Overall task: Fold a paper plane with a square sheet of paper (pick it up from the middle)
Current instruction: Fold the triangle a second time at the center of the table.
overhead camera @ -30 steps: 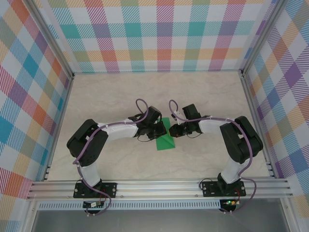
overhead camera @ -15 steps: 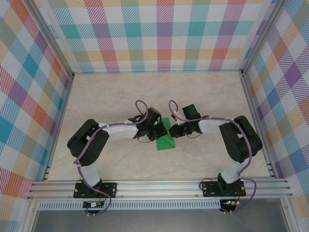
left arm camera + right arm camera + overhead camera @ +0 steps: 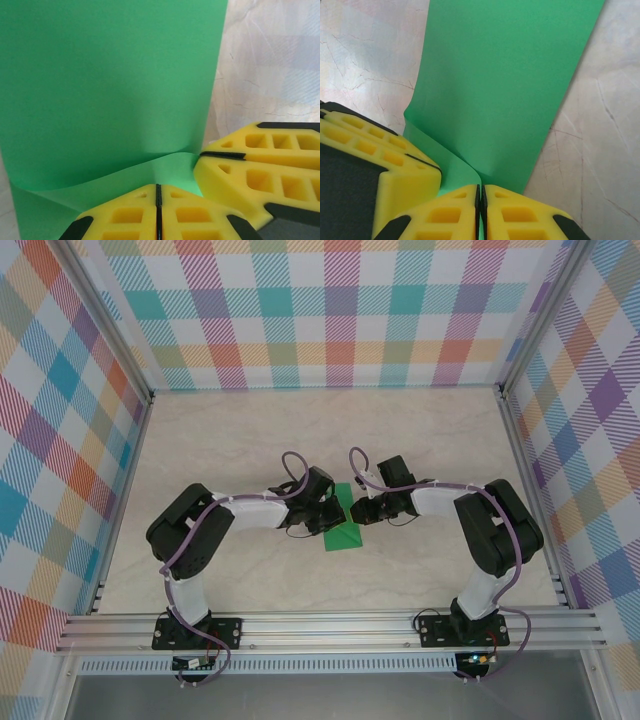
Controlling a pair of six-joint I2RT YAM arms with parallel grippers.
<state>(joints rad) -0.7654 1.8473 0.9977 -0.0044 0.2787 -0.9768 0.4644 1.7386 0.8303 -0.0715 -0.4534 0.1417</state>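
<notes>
The bright green sheet of paper (image 3: pixel 343 536) lies at the table's middle, its middle lifted and curled where both grippers meet. In the left wrist view the paper (image 3: pixel 110 85) slopes away as a broad flat face, and a curled flap runs into the tips of my left gripper (image 3: pixel 158 186), which is shut on it. My right gripper (image 3: pixel 220 155) is shut on the same part right beside it. In the right wrist view green paper (image 3: pixel 505 75) shows in the slit of my right gripper (image 3: pixel 481 187). The left gripper (image 3: pixel 422 161) touches alongside.
The marble-patterned table (image 3: pixel 240 440) spreads out on all sides of the paper. Checked walls (image 3: pixel 330 310) in aluminium framing enclose the back and both sides. Both forearms angle inward, with the left gripper (image 3: pixel 335 508) and the right gripper (image 3: pixel 356 510) nearly touching.
The left arm's elbow has shifted slightly to the right. Both grippers and the paper stay where they were.
</notes>
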